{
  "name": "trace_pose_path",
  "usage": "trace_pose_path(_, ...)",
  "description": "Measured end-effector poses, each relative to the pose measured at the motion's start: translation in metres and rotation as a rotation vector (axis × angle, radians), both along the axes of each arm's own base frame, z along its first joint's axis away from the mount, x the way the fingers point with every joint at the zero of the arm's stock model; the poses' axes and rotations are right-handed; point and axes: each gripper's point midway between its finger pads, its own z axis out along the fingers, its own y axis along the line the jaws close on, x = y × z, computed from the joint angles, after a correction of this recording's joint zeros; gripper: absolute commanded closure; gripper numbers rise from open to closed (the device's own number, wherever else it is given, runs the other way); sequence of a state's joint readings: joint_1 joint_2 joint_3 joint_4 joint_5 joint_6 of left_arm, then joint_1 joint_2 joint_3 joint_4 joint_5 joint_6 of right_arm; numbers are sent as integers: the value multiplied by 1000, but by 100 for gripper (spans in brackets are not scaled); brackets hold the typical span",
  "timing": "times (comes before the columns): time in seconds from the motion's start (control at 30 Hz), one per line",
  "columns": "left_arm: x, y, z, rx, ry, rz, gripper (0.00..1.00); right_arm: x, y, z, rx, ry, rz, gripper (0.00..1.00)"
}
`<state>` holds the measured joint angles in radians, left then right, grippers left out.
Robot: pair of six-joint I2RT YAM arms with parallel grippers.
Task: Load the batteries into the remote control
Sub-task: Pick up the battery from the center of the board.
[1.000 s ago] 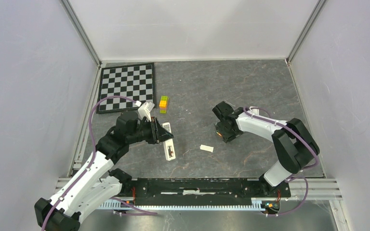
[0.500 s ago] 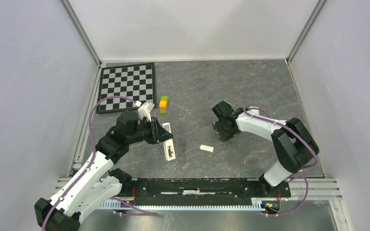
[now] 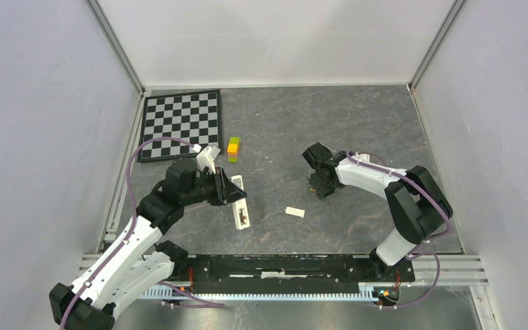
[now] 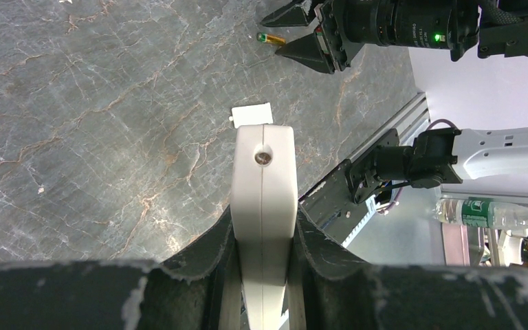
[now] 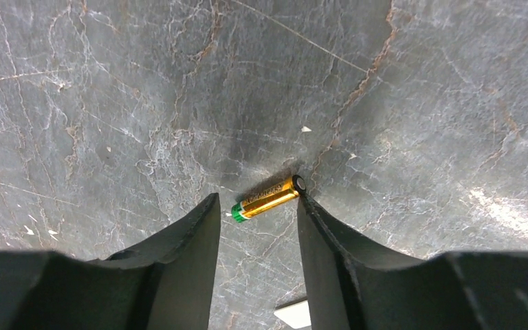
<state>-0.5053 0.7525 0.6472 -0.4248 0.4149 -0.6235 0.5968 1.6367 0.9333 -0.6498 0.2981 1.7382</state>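
Note:
My left gripper (image 3: 236, 192) is shut on the white remote control (image 3: 241, 208), which sticks out past the jaws in the left wrist view (image 4: 263, 185). One gold battery with a green end (image 5: 268, 198) lies on the grey table; it also shows in the left wrist view (image 4: 270, 38). My right gripper (image 5: 256, 201) is open and low over it, the battery lying across the tips with the right fingertip (image 5: 309, 206) at its end. In the top view the right gripper (image 3: 316, 185) hides most of the battery. Other batteries are out of view.
A small white cover plate (image 3: 294, 212) lies between the arms, also in the left wrist view (image 4: 252, 113). A yellow-green block (image 3: 233, 148) and a checkerboard (image 3: 182, 124) sit at the back left. The black rail (image 3: 282, 265) runs along the near edge.
My right gripper has shifted slightly towards the back over the battery. The left arm and the remote have not moved.

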Motion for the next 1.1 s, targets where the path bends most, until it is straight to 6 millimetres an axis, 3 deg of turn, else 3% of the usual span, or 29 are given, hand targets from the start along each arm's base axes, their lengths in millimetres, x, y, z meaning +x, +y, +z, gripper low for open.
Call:
trace_pose_path(0.33,1,0,0,2,-1,4,98,3,-7,-3,-43,10,17,67)
trace_pose_path(0.53,1,0,0,2,0,4,98,1,-9,-5,-71,22,79,88)
trace_pose_path(0.83,0,0,0,0,-1,2,98,10,-10,-3,-162,-48,412,90)
trace_pose_path(1.1,4,-10,4,-51,-5,-25,98,10,-7,-3,-259,-131,920,76)
